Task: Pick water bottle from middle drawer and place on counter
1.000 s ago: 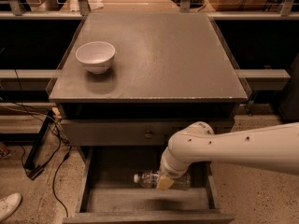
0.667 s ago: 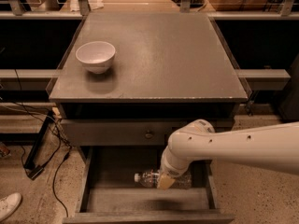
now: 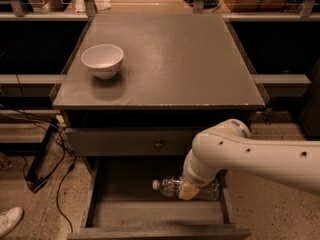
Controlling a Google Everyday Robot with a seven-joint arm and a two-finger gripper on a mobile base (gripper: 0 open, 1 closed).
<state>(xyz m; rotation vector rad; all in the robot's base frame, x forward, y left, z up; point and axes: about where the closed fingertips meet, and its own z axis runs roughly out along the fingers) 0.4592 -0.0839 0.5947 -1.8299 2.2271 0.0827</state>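
Observation:
The water bottle (image 3: 167,186) is held on its side in my gripper, off the floor of the open middle drawer (image 3: 135,215), near the back, with its white cap pointing left. My gripper (image 3: 188,189) is closed on the bottle's middle, at the end of the white arm (image 3: 250,156) that comes in from the right. The arm's wrist hides part of the bottle. The counter (image 3: 180,59) is the grey top of the cabinet above.
A white bowl (image 3: 102,60) stands on the counter's left side. A closed drawer front with a round knob (image 3: 159,144) sits above the open drawer. Cables (image 3: 55,159) and a white shoe (image 3: 9,219) are on the floor at the left.
The arm's elbow and the gripper have shifted up and slightly to the right with the bottle. The bottle is being lifted from the drawer.

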